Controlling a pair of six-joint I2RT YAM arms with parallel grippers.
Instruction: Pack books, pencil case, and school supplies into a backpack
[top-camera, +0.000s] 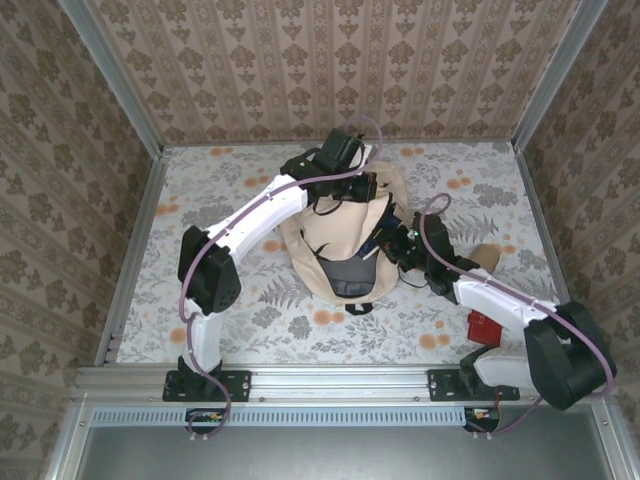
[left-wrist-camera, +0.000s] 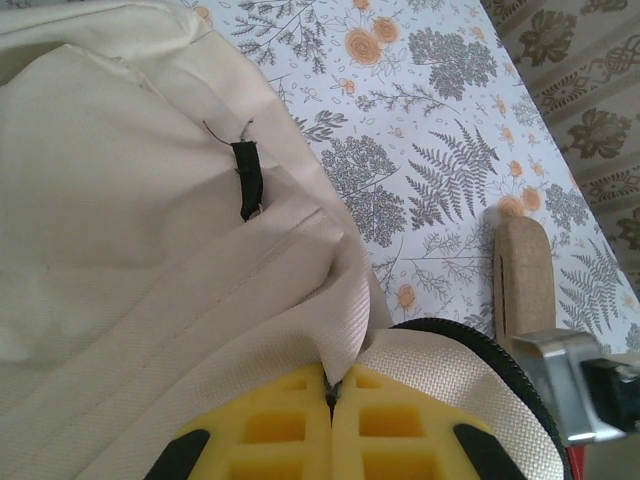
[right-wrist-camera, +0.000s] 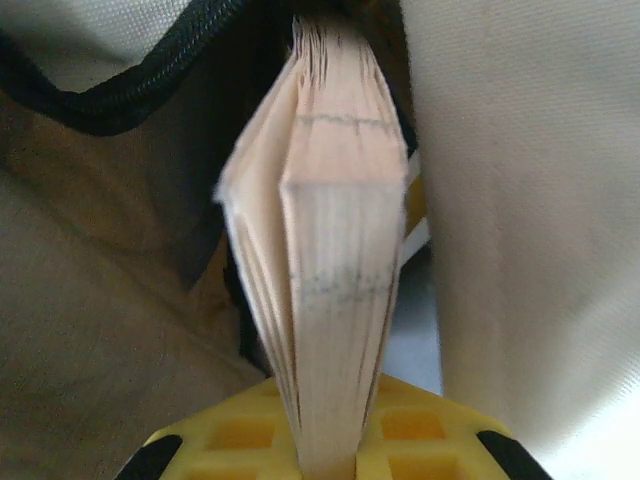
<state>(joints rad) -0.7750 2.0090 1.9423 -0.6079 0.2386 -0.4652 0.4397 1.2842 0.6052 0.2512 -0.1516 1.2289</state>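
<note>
Left jaws pinching backpack (left-wrist-camera: 140, 260) fabric, right jaws clamped on book (right-wrist-camera: 335, 280), cover hidden, red square (top-camera: 487, 326) beside right arm (top-camera: 500, 298).

Soft, even light; the book (right-wrist-camera: 335, 300) blurs in the right wrist view.

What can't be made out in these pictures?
- Right wrist: the book in the right end effector is seen edge-on and blurred; its cover is hidden.
- Right wrist: the backpack is dark inside behind the book.
- Top external: the red thing is partly covered by the right arm.
</note>
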